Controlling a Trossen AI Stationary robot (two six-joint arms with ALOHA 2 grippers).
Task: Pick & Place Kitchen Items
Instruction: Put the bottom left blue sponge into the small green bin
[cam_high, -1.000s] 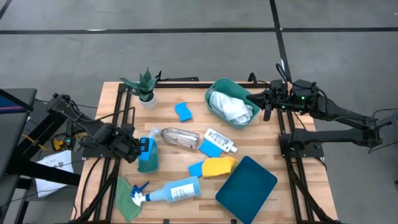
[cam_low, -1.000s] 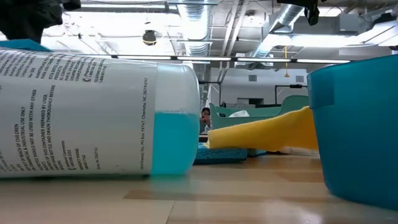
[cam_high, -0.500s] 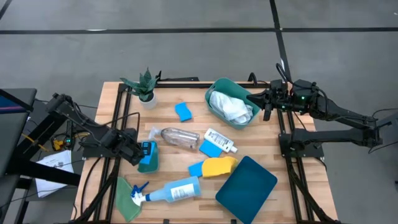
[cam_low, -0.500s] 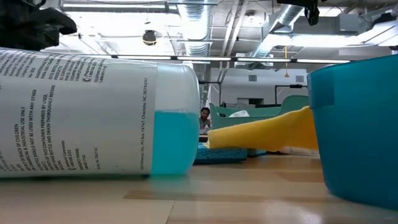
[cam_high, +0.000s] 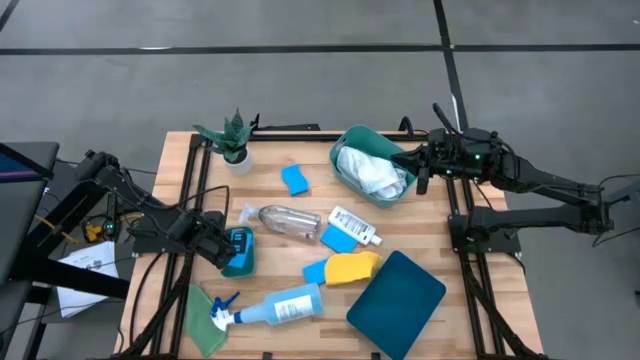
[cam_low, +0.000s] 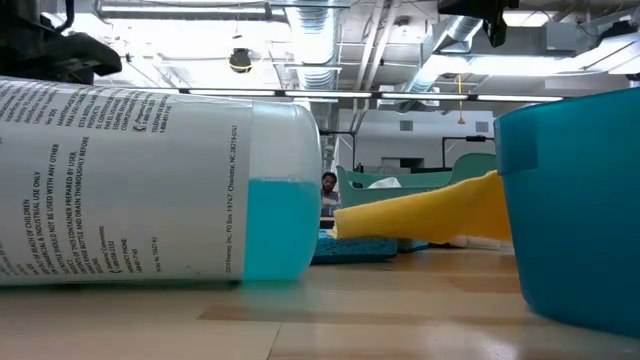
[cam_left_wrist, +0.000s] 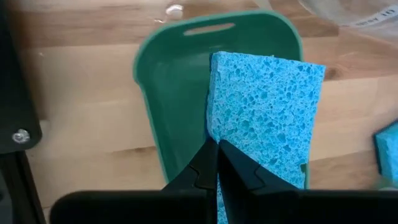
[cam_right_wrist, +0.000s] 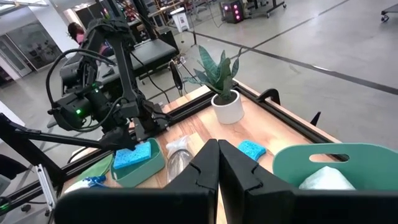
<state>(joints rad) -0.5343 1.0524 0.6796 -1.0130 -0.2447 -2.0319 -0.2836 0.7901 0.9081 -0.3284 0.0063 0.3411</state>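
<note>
My left gripper (cam_high: 226, 246) points steeply down near the table's left edge, shut on a blue sponge (cam_left_wrist: 267, 118) that sits in a small green tub (cam_left_wrist: 174, 106). From the right wrist view the sponge (cam_right_wrist: 132, 157) lies tilted across the green tub (cam_right_wrist: 140, 171). My right gripper (cam_high: 421, 180) hangs shut and touches nothing, beside the right rim of the teal tub (cam_high: 352, 140), which holds a white cloth (cam_high: 372, 172). My left gripper has the blue sponge by one edge (cam_left_wrist: 217, 134), pinched between its two shut fingers; the fingers themselves hide how far back it reaches. They come from above, slanting down. The sponge is tilted, with its lower part inside the small green tub.
On the table lie two more blue sponges (cam_high: 294, 180) (cam_high: 338, 238), a crinkled clear bottle (cam_high: 285, 220), a white bottle (cam_high: 356, 225), a yellow cloth (cam_high: 354, 266), a spray bottle (cam_high: 282, 305), a green cloth (cam_high: 204, 315), a teal lid (cam_high: 396, 292) and a potted plant (cam_high: 232, 140).
My left gripper has sunk toward the small green tub, carrying the blue sponge down with it from above the tub into it. It has stayed shut throughout.
</note>
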